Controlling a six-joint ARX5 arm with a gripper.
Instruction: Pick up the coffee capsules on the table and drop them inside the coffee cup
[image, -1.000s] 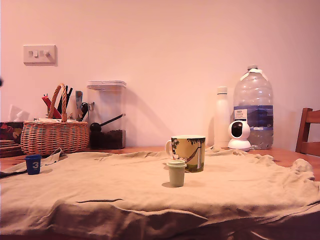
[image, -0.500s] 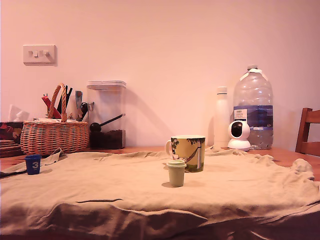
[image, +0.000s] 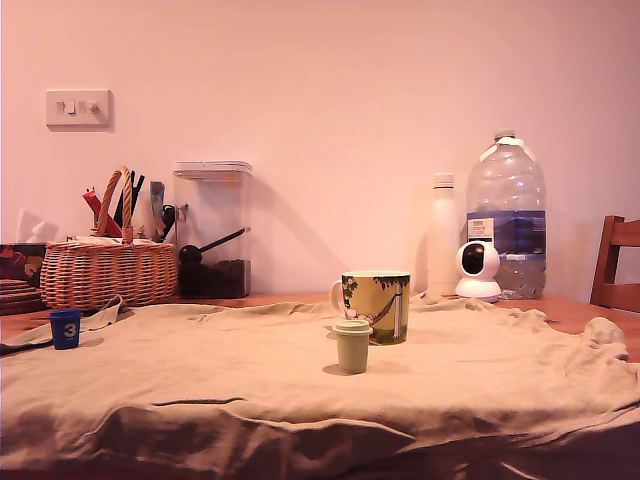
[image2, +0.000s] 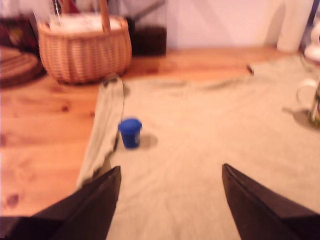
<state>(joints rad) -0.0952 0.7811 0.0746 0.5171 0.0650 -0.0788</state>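
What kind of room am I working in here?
Probably a home kitchen or dining area. A wooden table under a beige cloth carries a wicker basket of utensils, a clear canister with a scoop, and a big water jug; a wooden chair stands beside it.

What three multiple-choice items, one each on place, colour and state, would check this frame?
1. Where does the pale green capsule stand?
A. in front of the coffee cup
B. inside the wicker basket
C. on the white bottle

2. What colour is the capsule marked 3?
A. red
B. dark blue
C. white

3. How is the gripper?
A. shut on a capsule
B. shut and empty
C. open and empty

Key: 1 A, it stands on the cloth before the mug; 2 B, blue in both views; 3 C, the fingers stand wide apart, nothing between them.
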